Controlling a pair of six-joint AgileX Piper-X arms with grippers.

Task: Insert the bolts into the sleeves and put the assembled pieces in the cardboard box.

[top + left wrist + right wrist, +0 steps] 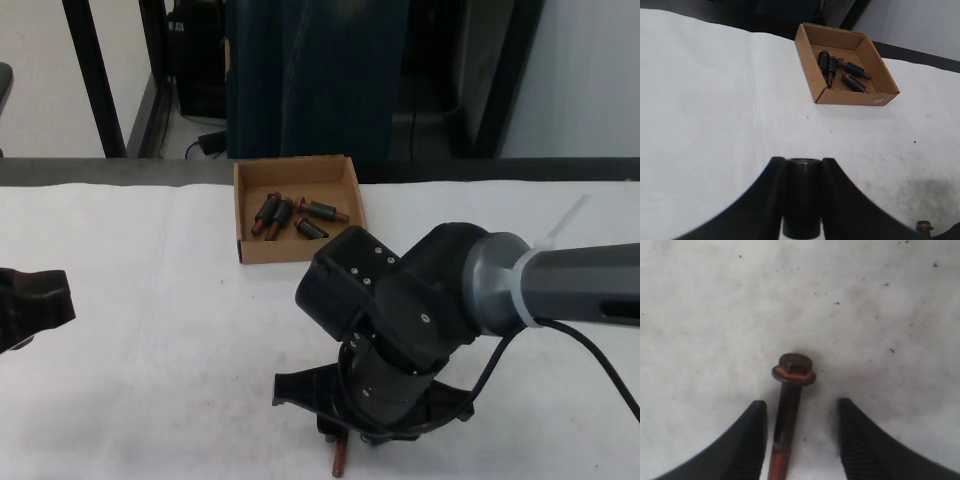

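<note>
A black sleeve (801, 195) is held upright between the fingers of my left gripper (801, 172), which is shut on it at the bench's left edge (35, 305). A rusty bolt (789, 400) with a hex head lies flat on the white cloth. My right gripper (800, 407) is open and straddles its shank, with the bolt closer to one finger (747, 440). In the high view the bolt (340, 458) pokes out beneath the right gripper (350, 435). The cardboard box (285, 247) at the back holds several assembled pieces (290, 215) (832, 70).
White cloth (150, 300) covers the bench. The bulky right arm (420, 300) stands between the box and the near edge. In the left wrist view, the box (855, 97) lies well ahead and the bolt's head (925, 226) shows far off to one side.
</note>
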